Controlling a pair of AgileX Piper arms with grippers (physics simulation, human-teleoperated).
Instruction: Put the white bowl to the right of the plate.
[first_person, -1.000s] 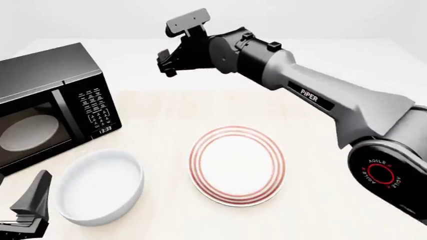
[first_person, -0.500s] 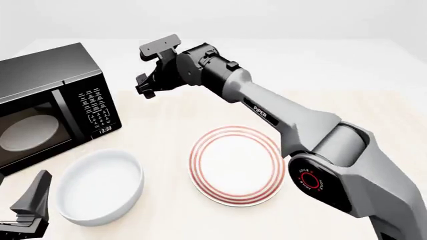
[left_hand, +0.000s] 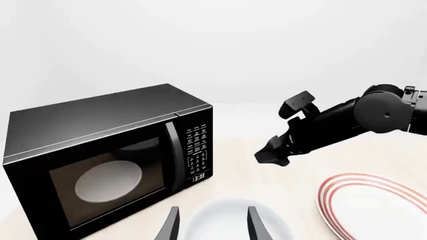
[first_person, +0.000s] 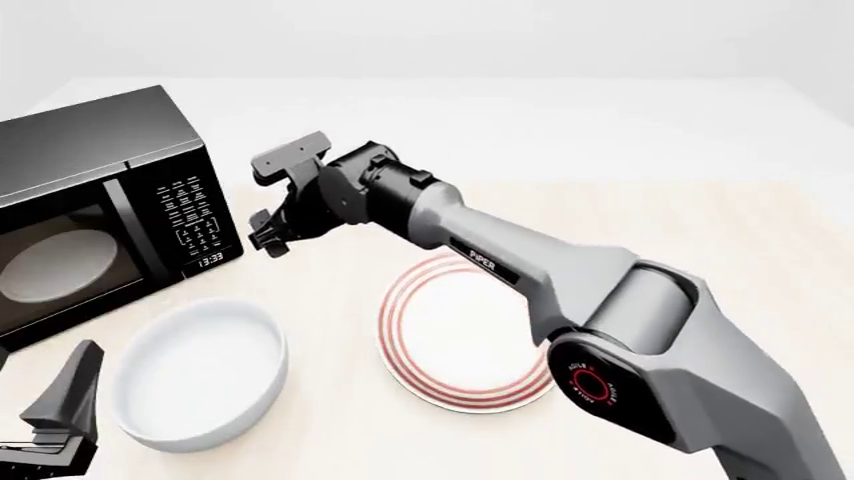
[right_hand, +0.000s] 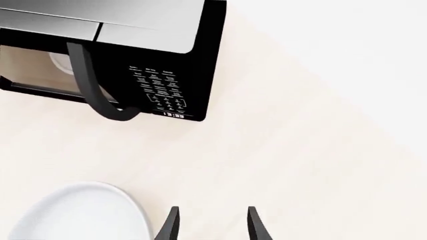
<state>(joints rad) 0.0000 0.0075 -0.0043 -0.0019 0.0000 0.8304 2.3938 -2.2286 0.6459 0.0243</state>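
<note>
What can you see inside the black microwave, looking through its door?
Through the door of the black microwave, a pale greyish oval disc lies on the floor of the chamber. The dark glass dims the rest, so its walls and anything further in cannot be made out.

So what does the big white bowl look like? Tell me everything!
The white bowl is plain, glossy and round, deep, with thick rounded walls and nothing inside. It sits upright on the pale table, left of the plate and in front of the black microwave. Nothing grips it; the right gripper hovers open above, beyond it.
</note>
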